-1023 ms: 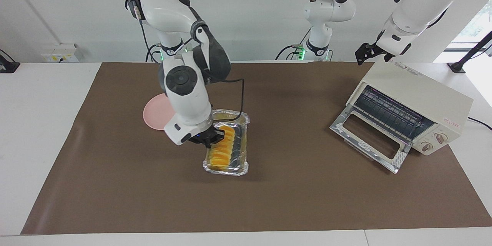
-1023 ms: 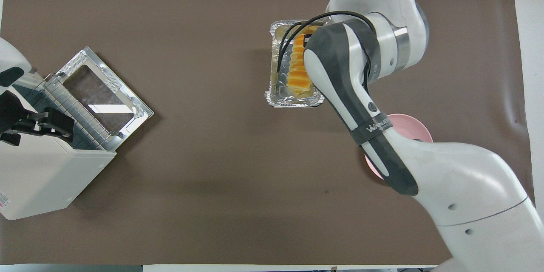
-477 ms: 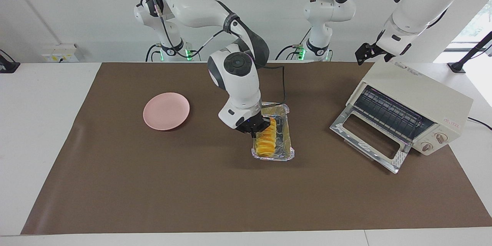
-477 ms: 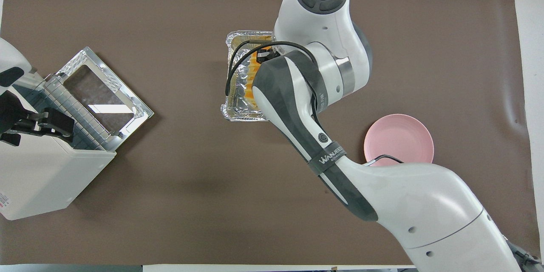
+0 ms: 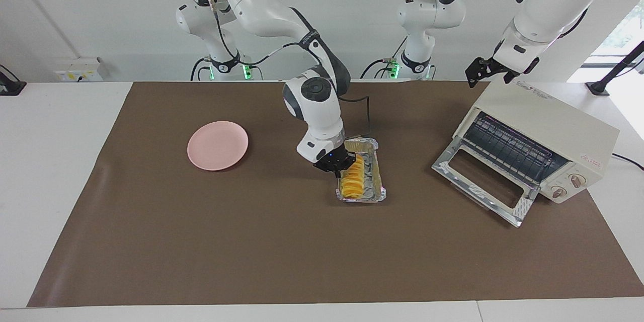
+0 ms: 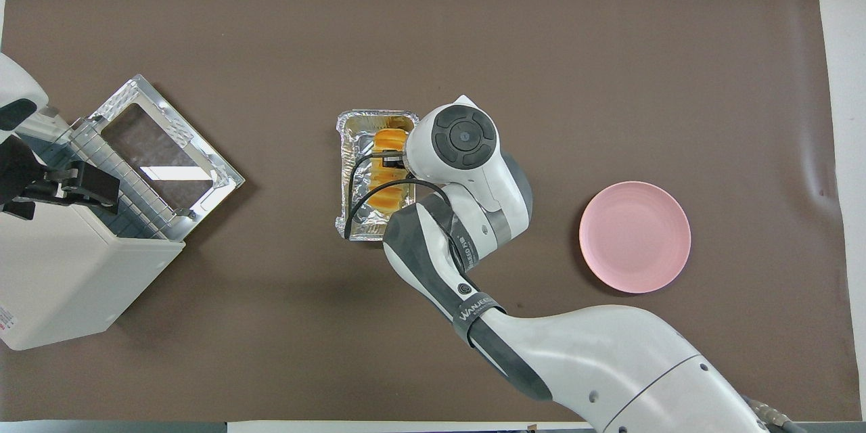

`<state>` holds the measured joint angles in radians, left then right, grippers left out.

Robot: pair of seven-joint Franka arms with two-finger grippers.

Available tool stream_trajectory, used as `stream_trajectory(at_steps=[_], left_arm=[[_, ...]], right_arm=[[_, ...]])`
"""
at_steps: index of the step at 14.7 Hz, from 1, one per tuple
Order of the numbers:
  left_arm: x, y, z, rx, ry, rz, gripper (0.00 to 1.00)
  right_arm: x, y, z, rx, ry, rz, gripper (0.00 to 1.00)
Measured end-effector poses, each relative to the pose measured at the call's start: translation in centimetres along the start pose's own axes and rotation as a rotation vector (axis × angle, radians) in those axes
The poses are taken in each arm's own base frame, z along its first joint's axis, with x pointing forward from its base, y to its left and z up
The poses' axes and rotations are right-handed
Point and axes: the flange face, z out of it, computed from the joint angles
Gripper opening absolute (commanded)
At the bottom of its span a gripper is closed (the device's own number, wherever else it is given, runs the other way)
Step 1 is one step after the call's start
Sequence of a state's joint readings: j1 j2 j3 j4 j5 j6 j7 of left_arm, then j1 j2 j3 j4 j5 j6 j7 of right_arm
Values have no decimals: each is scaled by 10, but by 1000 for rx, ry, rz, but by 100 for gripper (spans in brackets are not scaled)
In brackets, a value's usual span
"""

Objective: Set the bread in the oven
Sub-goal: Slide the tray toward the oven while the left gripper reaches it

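**readable markings in the scene**

the right arm (image 6: 467, 298) carries a dark band around its forearm with white capital lettering (image 6: 479, 306); in the overhead view it reads roughly "wanuee", the last letters being unclear. a second, smaller white word (image 6: 465, 246) stands on the dark wrist section of the same arm, too small to make out.

the oven (image 5: 541, 131) bears a small red logo (image 5: 595, 163) on its top near the two knobs, and a line of print (image 5: 532, 91) along its top edge; neither can be read. red and black print (image 6: 5, 322) also shows on the oven's casing in the overhead view, illegible.
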<state>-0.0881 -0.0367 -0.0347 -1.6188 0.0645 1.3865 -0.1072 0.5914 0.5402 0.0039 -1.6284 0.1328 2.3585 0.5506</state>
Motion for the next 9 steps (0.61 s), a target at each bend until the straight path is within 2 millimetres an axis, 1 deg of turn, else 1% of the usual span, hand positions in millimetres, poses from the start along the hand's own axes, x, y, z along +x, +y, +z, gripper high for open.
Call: stream_trajectory(at_steps=[2, 4, 6, 7, 8, 9], left_arm=[[3, 8, -4, -2, 34, 2, 100], [5, 28, -10, -7, 88, 2, 100], [5, 47, -16, -43, 107, 19, 100], [9, 57, -17, -72, 103, 33, 100], [18, 74, -16, -87, 95, 60, 100], [30, 100, -11, -89, 86, 99, 100]], right_arm=[[1, 0, -4, 4, 5, 36, 100], [4, 0, -14, 12, 14, 121, 100], [13, 5, -29, 6, 6, 212, 100], [22, 15, -38, 1, 4, 245, 100], [35, 32, -49, -3, 7, 277, 100], [49, 52, -60, -9, 7, 308, 100]])
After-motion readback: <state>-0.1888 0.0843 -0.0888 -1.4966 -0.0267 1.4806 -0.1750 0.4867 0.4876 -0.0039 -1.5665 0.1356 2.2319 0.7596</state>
